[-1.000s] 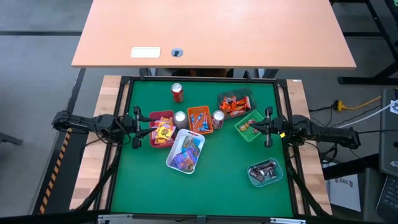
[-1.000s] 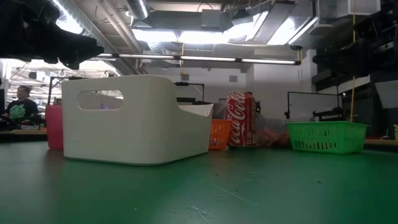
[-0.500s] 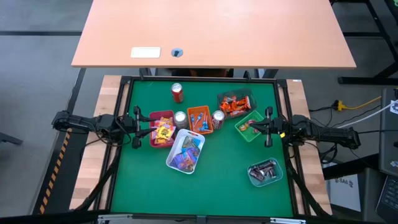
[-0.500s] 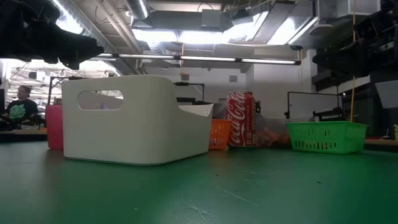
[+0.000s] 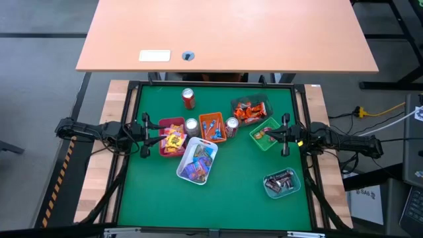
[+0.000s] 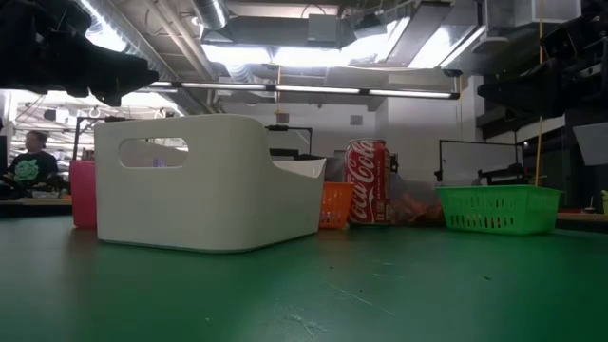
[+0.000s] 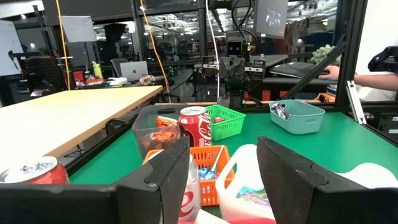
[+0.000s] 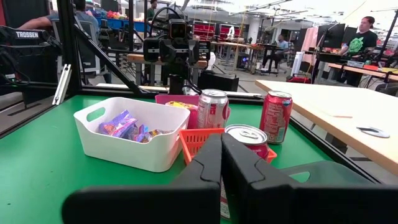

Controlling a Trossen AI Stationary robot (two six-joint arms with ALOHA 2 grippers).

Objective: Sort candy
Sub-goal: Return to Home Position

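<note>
The left gripper (image 5: 153,137) is held level at the table's (image 5: 231,198) left edge, reaching just over the pink tray (image 5: 173,121). The right gripper (image 5: 273,135) is held likewise at the right edge, over the green basket (image 5: 271,123). Both arms appear to be parked in their rest pose.

The left fingers (image 7: 163,177) are partly open with nothing between them. The right fingers (image 8: 205,168) are drawn together until almost touching, and nothing is held.

The candy is kept by colour:
- Yellow candy (image 5: 174,140) lies in the pink tray.
- Purple and blue candy (image 5: 198,165) lies in the white tray (image 5: 181,173), near the table's middle.
- Orange-red candy (image 5: 248,112) lies in the clear tray (image 5: 259,99), towards the edge beside the wooden desk (image 5: 225,33).
- Dark and silver candy (image 5: 280,181) lies in the teal tray (image 7: 298,121), towards the right corner away from that desk.

An orange basket (image 5: 213,125) with a few small pieces is set between two silver-topped soda cans (image 5: 192,125). A red cola can (image 5: 188,98) stands apart, nearer the desk edge.

No loose candy is seen on the green surface, so the sorting is judged finished, or very nearly so.

Against the frames from a second ago and half a second ago, no change is found. Both arms, every tray and every can are in the same places, so the rest pose is judged already reached.
</note>
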